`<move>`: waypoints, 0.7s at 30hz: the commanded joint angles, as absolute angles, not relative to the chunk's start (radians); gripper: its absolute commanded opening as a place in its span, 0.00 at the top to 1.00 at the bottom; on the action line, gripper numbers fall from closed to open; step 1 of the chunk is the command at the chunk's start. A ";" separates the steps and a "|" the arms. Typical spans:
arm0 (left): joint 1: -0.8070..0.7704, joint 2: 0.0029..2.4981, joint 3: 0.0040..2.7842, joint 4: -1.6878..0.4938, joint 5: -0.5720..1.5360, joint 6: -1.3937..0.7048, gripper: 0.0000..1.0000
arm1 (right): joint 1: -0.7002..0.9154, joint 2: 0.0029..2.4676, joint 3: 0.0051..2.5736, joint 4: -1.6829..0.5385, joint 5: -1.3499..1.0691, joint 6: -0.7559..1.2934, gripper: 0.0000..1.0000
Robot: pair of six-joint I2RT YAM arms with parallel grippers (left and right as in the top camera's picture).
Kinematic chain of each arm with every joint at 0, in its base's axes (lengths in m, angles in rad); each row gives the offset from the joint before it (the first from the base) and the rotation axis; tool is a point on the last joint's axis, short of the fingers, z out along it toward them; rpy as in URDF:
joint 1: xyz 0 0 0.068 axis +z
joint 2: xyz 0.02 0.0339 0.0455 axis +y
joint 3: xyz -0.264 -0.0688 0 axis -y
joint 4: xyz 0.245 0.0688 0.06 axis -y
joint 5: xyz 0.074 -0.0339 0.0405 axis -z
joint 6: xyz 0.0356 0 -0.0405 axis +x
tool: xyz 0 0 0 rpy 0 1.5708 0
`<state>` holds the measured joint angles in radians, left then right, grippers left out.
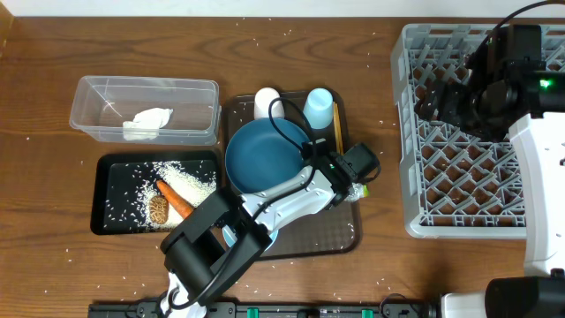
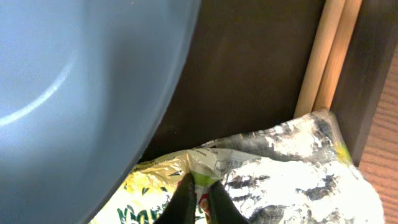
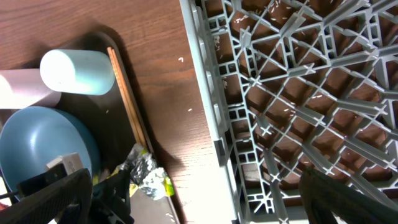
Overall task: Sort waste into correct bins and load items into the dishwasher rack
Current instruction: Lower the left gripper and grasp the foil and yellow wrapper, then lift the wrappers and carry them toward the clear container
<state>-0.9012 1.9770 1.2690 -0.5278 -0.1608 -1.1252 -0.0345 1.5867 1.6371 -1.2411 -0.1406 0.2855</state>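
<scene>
Left gripper (image 2: 198, 194) closed tight, fingertips pinching a raised fold of the crinkled green-yellow wrapper with silvery lining (image 2: 273, 168), lying on the dark brown serving tray (image 2: 249, 74); smooth round dark blue plate (image 2: 74, 93) just beside it; pale wooden chopsticks (image 2: 323, 56) beyond; right gripper (image 3: 199, 190) spread wide, empty, over the grey plastic peg rack (image 3: 298, 93).

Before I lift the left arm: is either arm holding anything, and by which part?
The left jaws are shut on the wrapper, pinching a raised fold at its edge beside the plate. The right jaws stand open, holding nothing.
</scene>
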 commanded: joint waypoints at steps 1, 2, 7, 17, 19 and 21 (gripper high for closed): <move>-0.900 1.972 1.264 -0.543 -0.165 -1.122 0.94 | -0.040 1.584 1.647 -1.242 -0.138 0.299 0.01; -0.900 1.966 1.264 -0.548 -0.165 -1.122 0.94 | -0.040 1.584 1.647 -1.242 -0.138 0.299 0.01; -0.901 1.914 1.264 -0.584 -0.157 -1.122 0.94 | -0.040 1.584 1.647 -1.242 -0.138 0.299 0.01; -0.901 1.764 1.264 -0.575 -0.018 -1.120 0.94 | -0.040 1.584 1.647 -1.242 -0.138 0.299 0.01; -0.900 1.734 1.264 -0.574 -0.019 -1.120 0.94 | -0.040 1.584 1.647 -1.242 -0.138 0.299 0.01; -0.891 1.703 1.264 -0.571 -0.027 -1.120 0.94 | -0.040 1.584 1.647 -1.242 -0.138 0.299 0.01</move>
